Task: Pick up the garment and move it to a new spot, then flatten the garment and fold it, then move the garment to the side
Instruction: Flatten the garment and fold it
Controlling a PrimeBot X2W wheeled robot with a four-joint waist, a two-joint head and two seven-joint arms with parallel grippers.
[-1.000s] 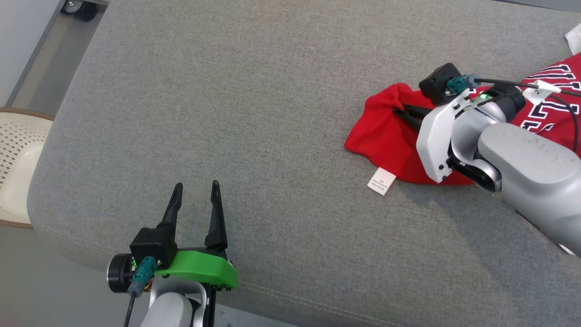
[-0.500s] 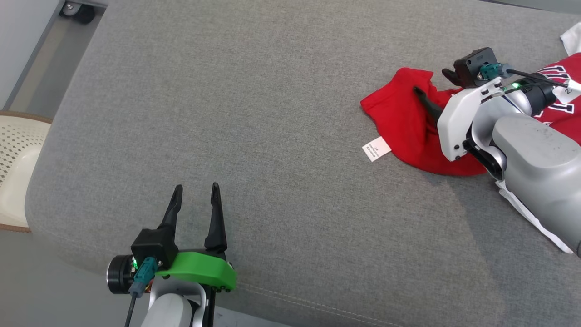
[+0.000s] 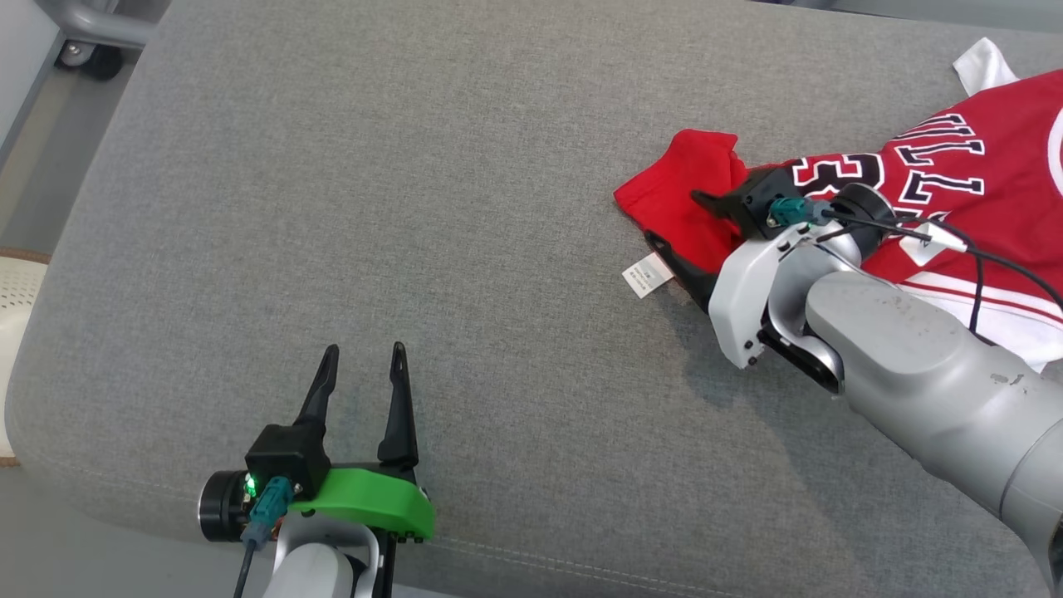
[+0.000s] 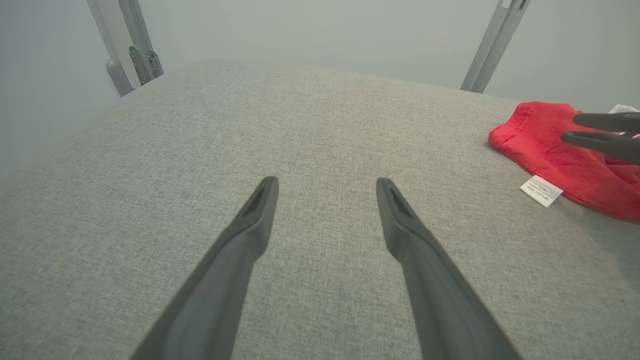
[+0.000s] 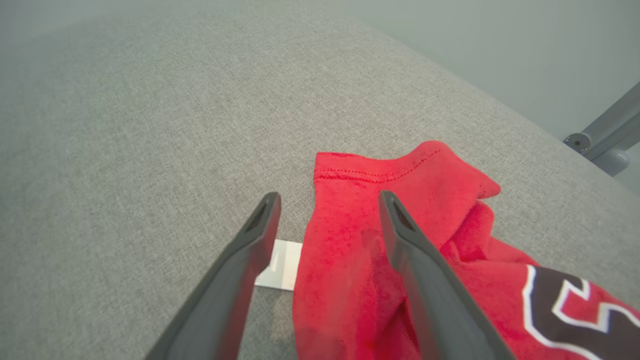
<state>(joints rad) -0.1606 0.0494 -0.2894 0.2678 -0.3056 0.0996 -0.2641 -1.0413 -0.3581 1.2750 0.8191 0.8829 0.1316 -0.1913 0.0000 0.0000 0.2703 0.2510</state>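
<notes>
Lying rumpled on grey cushion, red garment with black-and-white lettering

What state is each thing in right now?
red jersey: unfolded, lying rumpled on the grey cushion.
care label: flat on the cushion beside the hem.
right hand: open, fingers over the jersey's corner, gripping nothing.
left hand: open, empty, above the cushion.
</notes>
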